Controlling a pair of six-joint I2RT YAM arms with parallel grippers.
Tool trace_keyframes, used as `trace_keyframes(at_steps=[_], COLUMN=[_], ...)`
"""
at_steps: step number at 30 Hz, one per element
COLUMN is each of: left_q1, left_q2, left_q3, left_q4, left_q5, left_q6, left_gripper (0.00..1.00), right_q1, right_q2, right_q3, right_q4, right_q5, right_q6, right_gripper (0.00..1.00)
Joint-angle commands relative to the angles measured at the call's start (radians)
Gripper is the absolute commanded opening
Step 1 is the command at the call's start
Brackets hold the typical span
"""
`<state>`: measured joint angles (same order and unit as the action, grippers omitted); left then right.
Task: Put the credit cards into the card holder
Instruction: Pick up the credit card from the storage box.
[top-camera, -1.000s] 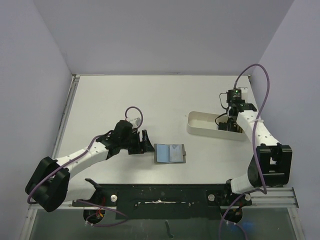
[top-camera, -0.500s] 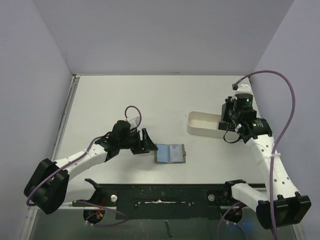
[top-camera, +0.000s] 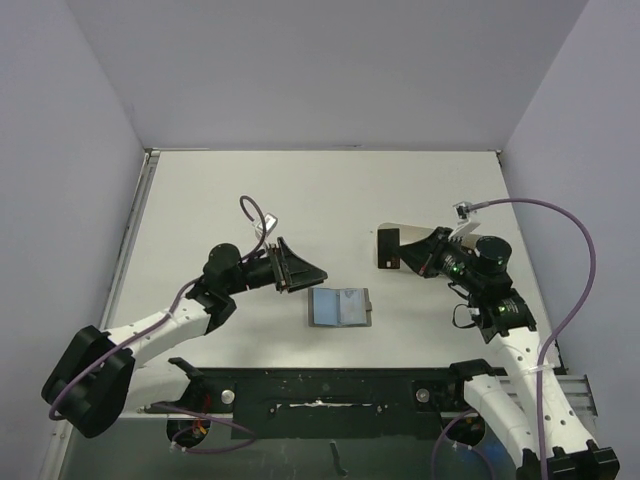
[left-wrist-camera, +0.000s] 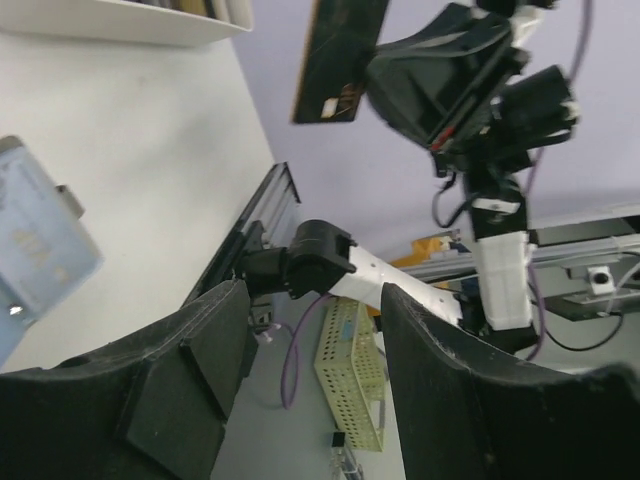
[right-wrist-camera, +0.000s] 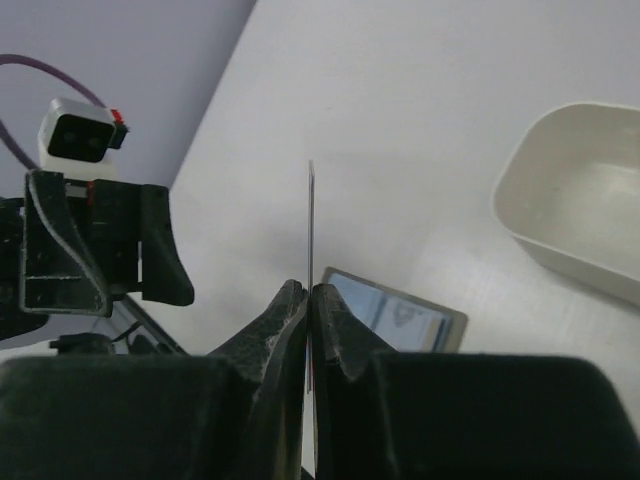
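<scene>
Card (right-wrist-camera: 311, 220) sits clenched edge-on in right pincer (right-wrist-camera: 308, 295); left pincer (left-wrist-camera: 315, 295) gapes, holding nothing.

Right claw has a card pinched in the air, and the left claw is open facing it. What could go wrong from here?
The right claw grips the card near one end only, so it may pivot or slip out. The left claw stands open and empty; a mistimed handover could drop the card. The wallet lies open and unheld, so pushing a card in may slide it.
</scene>
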<state>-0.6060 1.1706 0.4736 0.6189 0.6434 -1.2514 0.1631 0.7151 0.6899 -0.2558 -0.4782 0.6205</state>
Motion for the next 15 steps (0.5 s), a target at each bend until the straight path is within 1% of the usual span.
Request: trace_keyframes(at_steps=[1,3,8,10,12,15], left_q1=[0.001,-0.008,-0.035,-0.042,-0.049,-0.058], left_q2=[0.034,0.058,0.130,0.144,0.153,0.166], left_q3=[-0.020,-0.018,0.002,0.002,0.000,-0.003], left_q4=[0.329,0.373,0.474,0.481,0.499,0.576], left_q5=[0.044,0.043,0.043,0.028,0.019,0.017], left_q6=[-0.115,-0.132,-0.170,-0.169,-0.167,-0.196], left_gripper=[0.55,0.56,0.57,0.57,0.58,0.59], right_q1=[0.031,0.064,0.169,0.210,0.252,0.299], right_q2=[-0.028,-0.019,0.012,0.037,0.051,0.063], right_q3=[-0.089,-0.123,-0.168,-0.176,-0.180,-0.178], right_q4=[0.340,0.417,0.567,0.616,0.638,0.609], right_q5=[-0.196,-0.219,-0.201,-0.195,-0.176,-0.136], right_q6=[0.238,0.288,0.372,0.397,0.404,0.386], right_gripper=[0.00,0.00,0.00,0.00,0.00,0.00])
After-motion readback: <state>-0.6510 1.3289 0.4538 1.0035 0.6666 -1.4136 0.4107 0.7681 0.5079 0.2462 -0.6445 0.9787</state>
